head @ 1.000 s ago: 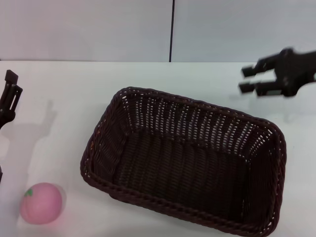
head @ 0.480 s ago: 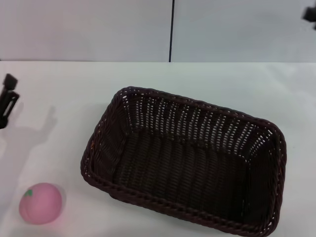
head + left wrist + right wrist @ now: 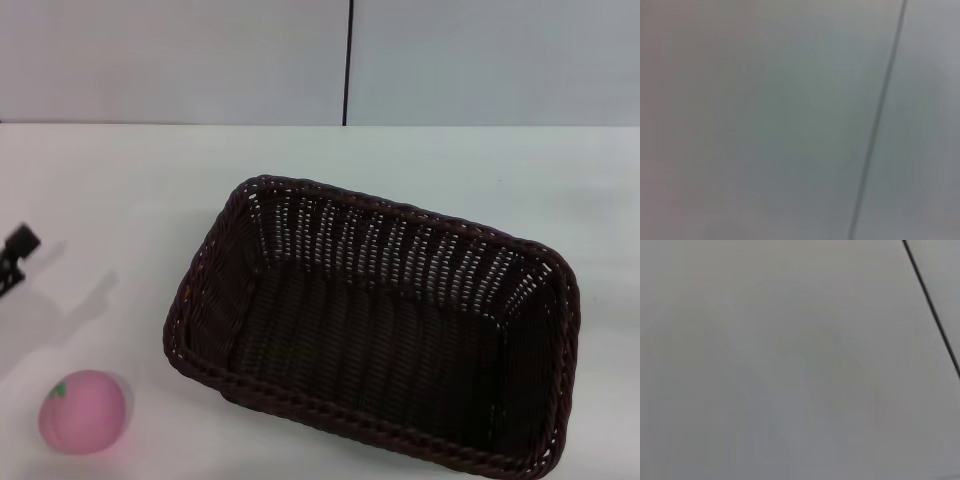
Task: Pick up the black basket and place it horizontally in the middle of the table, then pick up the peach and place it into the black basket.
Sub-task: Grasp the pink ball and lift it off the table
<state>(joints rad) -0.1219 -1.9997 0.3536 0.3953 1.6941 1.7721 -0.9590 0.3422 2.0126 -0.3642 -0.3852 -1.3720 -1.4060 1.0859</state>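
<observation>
The black basket point(image 3: 375, 330) lies open side up across the middle of the white table point(image 3: 130, 180), its long side running left to right and slightly skewed. It is empty. The pink peach point(image 3: 83, 411) sits on the table at the front left, apart from the basket. Only a tip of my left gripper point(image 3: 14, 255) shows at the left edge of the head view, above and behind the peach. My right gripper is out of view. Both wrist views show only a plain grey wall with a dark seam.
A grey wall with a vertical dark seam point(image 3: 348, 60) stands behind the table's far edge. Bare tabletop lies to the left of the basket, around the peach, and behind the basket.
My right gripper rose away from the basket's far right corner and left the head view. My left gripper moved to the front and left, nearly out of the frame. Basket and peach stayed put.
</observation>
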